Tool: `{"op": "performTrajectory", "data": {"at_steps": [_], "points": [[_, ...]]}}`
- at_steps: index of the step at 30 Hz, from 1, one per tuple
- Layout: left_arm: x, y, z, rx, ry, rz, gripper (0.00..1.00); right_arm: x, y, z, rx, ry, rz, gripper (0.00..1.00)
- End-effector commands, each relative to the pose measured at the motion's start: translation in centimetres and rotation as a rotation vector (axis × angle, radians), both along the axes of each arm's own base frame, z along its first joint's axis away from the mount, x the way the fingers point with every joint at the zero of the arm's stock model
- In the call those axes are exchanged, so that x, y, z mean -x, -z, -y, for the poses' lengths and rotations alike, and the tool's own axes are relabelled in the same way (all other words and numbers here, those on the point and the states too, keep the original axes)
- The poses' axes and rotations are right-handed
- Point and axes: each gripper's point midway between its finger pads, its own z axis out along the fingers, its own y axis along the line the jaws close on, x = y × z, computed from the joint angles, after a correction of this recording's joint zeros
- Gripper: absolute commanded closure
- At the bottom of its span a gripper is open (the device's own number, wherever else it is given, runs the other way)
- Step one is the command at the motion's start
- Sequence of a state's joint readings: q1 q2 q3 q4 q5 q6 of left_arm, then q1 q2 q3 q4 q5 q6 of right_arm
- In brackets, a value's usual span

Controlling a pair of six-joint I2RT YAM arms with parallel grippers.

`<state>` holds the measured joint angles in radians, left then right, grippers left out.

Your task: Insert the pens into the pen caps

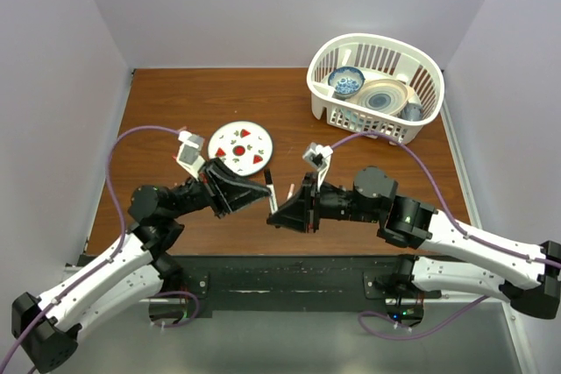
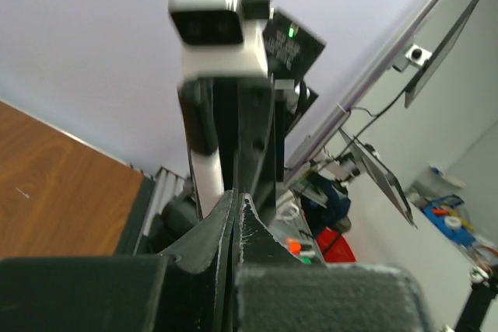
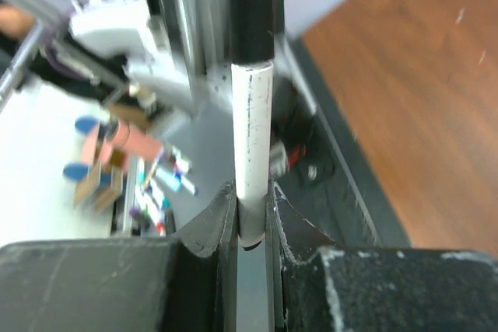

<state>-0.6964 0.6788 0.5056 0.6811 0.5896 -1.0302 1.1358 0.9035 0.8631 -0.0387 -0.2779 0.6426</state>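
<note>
My right gripper (image 1: pixel 277 212) (image 3: pixel 251 215) is shut on the lower end of the white pen (image 1: pixel 271 190) (image 3: pixel 253 138) and holds it raised over the table's front middle. A dark cap (image 1: pixel 267 173) (image 3: pixel 250 5) sits on the pen's far end. My left gripper (image 1: pixel 263 192) (image 2: pixel 233 198) is shut with nothing showing between its fingers, its tips right beside the pen's white shaft (image 2: pixel 204 180). The end of the pink pen shows just beside the white pen; the reddish pen and the other caps are out of view.
A white round plate (image 1: pixel 241 146) with red marks lies behind the left gripper. A white basket (image 1: pixel 326 85) holding bowls and dishes stands at the back right. The table's black front edge (image 1: pixel 289 269) runs just below both grippers.
</note>
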Motion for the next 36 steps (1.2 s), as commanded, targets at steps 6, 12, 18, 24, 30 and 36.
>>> {"op": "performTrajectory", "data": {"at_steps": [6,12,18,24,30,36], "points": [[1.8,2.9,0.4,-0.117,0.081,-0.033,1.00,-2.5,-7.8,-0.2,-0.141,0.101,0.160,1.00],[0.0,1.1,0.0,-0.194,-0.044,-0.008,0.48,-2.4,-6.4,-0.2,-0.120,0.097,0.143,1.00],[-2.4,-1.7,-1.0,-0.218,-0.213,0.027,0.32,-1.3,-5.0,-0.4,-0.105,0.034,0.122,1.00],[-3.2,-4.8,-0.7,-0.175,-0.242,0.075,0.32,-0.5,-4.7,-0.2,-0.110,-0.001,0.109,1.00],[-3.4,-6.2,0.0,-0.141,-0.219,0.098,0.32,0.0,-4.8,0.1,-0.117,-0.022,0.111,1.00],[-3.3,-6.6,0.9,-0.112,-0.164,0.106,0.35,0.5,-4.8,0.0,-0.121,-0.053,0.107,1.00]]}}
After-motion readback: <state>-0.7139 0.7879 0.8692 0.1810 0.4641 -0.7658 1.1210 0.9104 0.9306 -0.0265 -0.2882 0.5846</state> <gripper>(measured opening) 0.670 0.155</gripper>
